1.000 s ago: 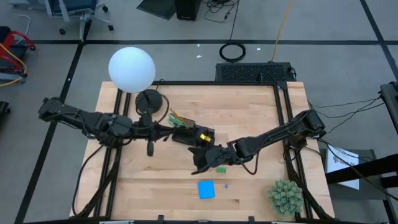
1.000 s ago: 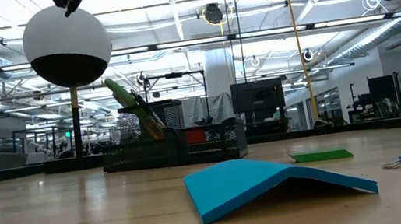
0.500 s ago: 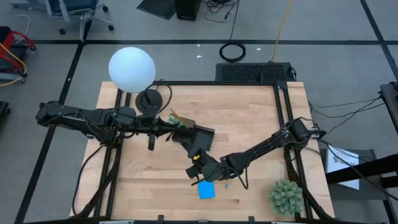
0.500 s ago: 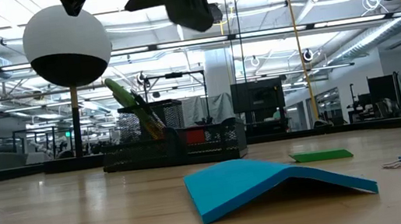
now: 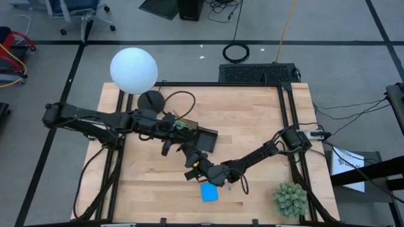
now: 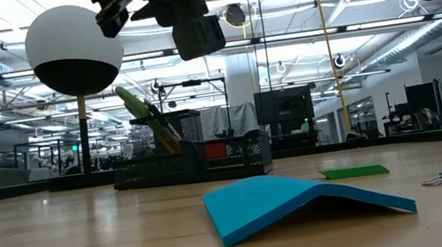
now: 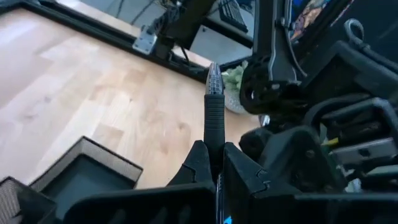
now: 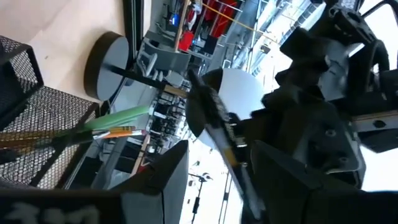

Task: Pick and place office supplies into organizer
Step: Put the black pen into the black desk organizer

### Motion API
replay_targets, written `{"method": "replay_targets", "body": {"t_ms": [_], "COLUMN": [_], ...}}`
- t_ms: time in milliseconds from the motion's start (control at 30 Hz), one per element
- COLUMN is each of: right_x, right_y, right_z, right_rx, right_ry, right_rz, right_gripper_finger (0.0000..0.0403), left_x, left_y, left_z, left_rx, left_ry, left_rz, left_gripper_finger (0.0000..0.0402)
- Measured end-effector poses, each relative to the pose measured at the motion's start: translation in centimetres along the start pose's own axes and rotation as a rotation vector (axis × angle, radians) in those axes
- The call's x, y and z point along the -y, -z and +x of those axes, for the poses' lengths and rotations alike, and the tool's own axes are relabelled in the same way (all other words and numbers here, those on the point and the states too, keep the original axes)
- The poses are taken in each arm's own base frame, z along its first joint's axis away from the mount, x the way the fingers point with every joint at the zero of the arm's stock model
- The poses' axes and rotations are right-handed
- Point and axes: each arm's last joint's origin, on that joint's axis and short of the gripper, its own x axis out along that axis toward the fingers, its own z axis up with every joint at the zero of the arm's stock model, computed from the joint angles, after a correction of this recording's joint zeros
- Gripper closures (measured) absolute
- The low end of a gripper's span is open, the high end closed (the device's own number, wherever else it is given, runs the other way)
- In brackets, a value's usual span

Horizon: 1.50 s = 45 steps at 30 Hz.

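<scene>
Overhead, left tool (image 7: 214, 163) clamps pen (image 7: 213, 112) (near organizer (image 5: 201, 139)).

The dark pen (image 7: 213, 118) (lower end) hides between claw fingers.

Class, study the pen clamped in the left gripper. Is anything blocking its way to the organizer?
Nothing visible blocks it. The left gripper holds the pen well above the organizer. The open right gripper crowds close around the pen, but is not between it and the tray.
</scene>
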Motion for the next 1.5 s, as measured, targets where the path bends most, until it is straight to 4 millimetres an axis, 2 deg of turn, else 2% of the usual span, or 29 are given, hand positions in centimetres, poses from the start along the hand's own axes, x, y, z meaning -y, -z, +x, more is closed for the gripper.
{"method": "replay_targets", "body": {"t_ms": [200, 467, 567, 767, 967, 1233, 1367, 1500], "right_x": [0.1, 0.1, 0.1, 0.3, 0.5, 0.6, 0.5, 0.7], "right_y": [0.0, 0.1, 0.1, 0.2, 0.4, 0.4, 0.4, 0.5], "right_z": [-0.1, 0.1, 0.2, 0.2, 0.1, 0.1, 0.2, 0.2], "right_rx": [-0.005, -0.01, -0.012, -0.003, -0.02, -0.025, -0.023, -0.018], "right_ry": [0.004, 0.002, 0.001, 0.007, 0.016, 0.018, 0.019, 0.032], "right_rz": [0.008, 0.008, 0.01, 0.037, 0.105, 0.112, 0.128, 0.187], "right_gripper_finger": [0.0239, 0.0248, 0.028, 0.038, 0.038, 0.038, 0.038, 0.038], "left_x": [-0.7, -0.5, -0.5, -0.6, -0.5, -0.7, -1.2, -1.6], "left_y": [0.1, -0.1, -0.1, 0.0, -0.1, -0.1, -0.4, -1.5], "left_z": [0.9, 1.4, 1.4, 1.5, 1.3, 1.3, 1.0, -0.5], "left_rx": [-0.009, 0.009, 0.006, 0.004, 0.014, 0.007, 0.019, 0.089], "left_ry": [-0.002, 0.055, 0.054, 0.044, 0.048, 0.042, 0.006, -0.052], "left_rz": [-0.007, -0.009, -0.002, 0.002, 0.063, 0.124, 0.176, 0.243], "left_gripper_finger": [0.0401, 0.0401, 0.04, 0.04, 0.0385, 0.0389, 0.0365, 0.0329]}}
